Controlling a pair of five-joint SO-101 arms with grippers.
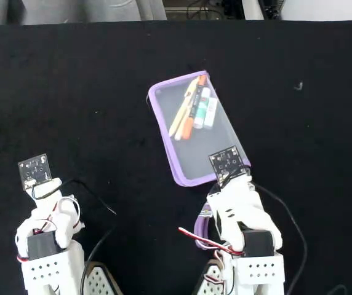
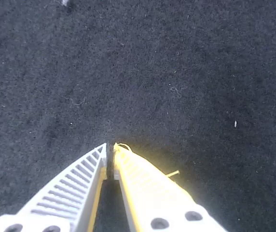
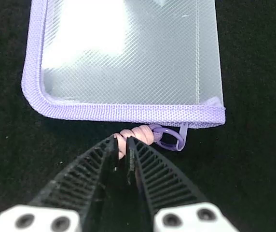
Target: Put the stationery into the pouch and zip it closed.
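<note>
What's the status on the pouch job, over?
Left gripper shut over bare black cloth. Right gripper shut on pink zipper cord of clear purple-trimmed pouch. Pens and markers inside. Nothing blocking.

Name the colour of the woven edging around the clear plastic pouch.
Light purple edging; clearest in the right wrist view.

Robotics lab setup: a black cloth worktop (image 1: 71, 92) beneath the jaws, loose servo wires (image 1: 202, 239) trailing behind them, tangled cables (image 1: 208, 8) far ahead.
</note>
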